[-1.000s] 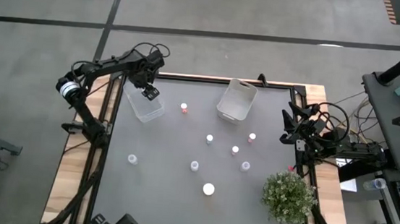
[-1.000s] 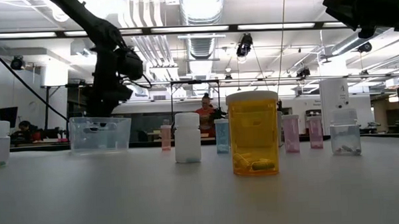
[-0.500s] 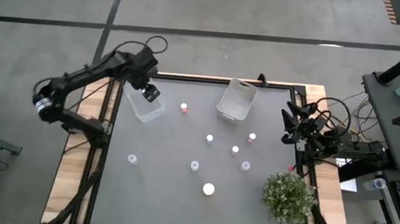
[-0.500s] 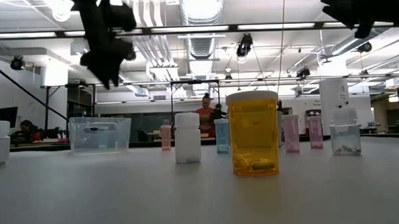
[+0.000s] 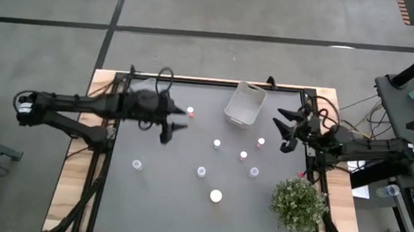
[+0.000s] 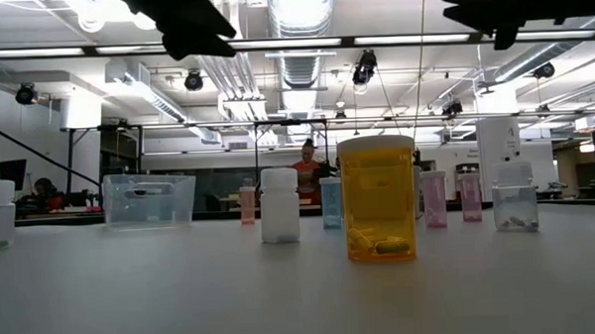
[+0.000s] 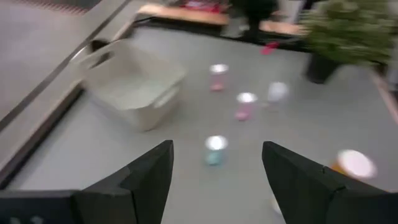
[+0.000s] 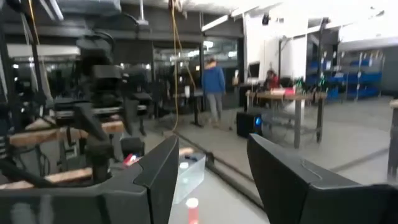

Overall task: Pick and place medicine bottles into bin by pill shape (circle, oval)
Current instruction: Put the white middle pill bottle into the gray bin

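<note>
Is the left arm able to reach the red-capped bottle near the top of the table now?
Probably yes. The left gripper is open, holds nothing, and hovers well above the red-capped bottle. Nothing stands between them; the bin is off to the side.

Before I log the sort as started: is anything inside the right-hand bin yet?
The high view looks down into the right-hand bin and no bottle shows in it; the left wrist view agrees. The other bin is covered by the left arm, but the right wrist view shows into it.
</note>
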You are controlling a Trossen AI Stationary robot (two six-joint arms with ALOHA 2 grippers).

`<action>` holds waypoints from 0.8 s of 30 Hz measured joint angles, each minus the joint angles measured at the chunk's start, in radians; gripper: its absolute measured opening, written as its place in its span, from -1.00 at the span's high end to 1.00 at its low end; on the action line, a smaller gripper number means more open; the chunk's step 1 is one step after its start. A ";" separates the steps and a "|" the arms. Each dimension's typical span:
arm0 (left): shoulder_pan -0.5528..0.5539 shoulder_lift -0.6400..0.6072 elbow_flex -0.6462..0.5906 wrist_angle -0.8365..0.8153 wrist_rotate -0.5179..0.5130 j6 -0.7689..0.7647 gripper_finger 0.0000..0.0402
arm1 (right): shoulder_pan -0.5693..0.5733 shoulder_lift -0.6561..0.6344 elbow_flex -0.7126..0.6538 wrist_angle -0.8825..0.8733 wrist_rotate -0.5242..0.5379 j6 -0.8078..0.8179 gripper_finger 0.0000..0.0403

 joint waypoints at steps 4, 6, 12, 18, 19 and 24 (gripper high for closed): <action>-0.082 -0.017 -0.100 0.112 0.000 0.001 -0.15 | 0.000 0.114 0.050 -0.019 0.000 0.043 0.09; -0.100 -0.020 -0.137 0.127 -0.001 0.001 -0.15 | 0.000 0.172 0.079 -0.020 0.000 0.059 0.09; -0.106 -0.023 -0.192 0.126 -0.004 0.032 -0.15 | 0.010 0.355 0.199 -0.045 -0.007 0.076 0.09; -0.106 -0.054 -0.227 0.118 -0.005 0.154 -0.15 | 0.018 0.522 0.393 -0.185 -0.002 0.112 0.09; -0.106 -0.062 -0.228 0.117 -0.005 0.184 -0.15 | 0.018 0.554 0.426 -0.232 -0.002 0.128 0.09; -0.105 -0.131 -0.231 0.121 -0.037 0.325 -0.15 | 0.018 0.686 0.602 -0.426 0.000 0.218 0.09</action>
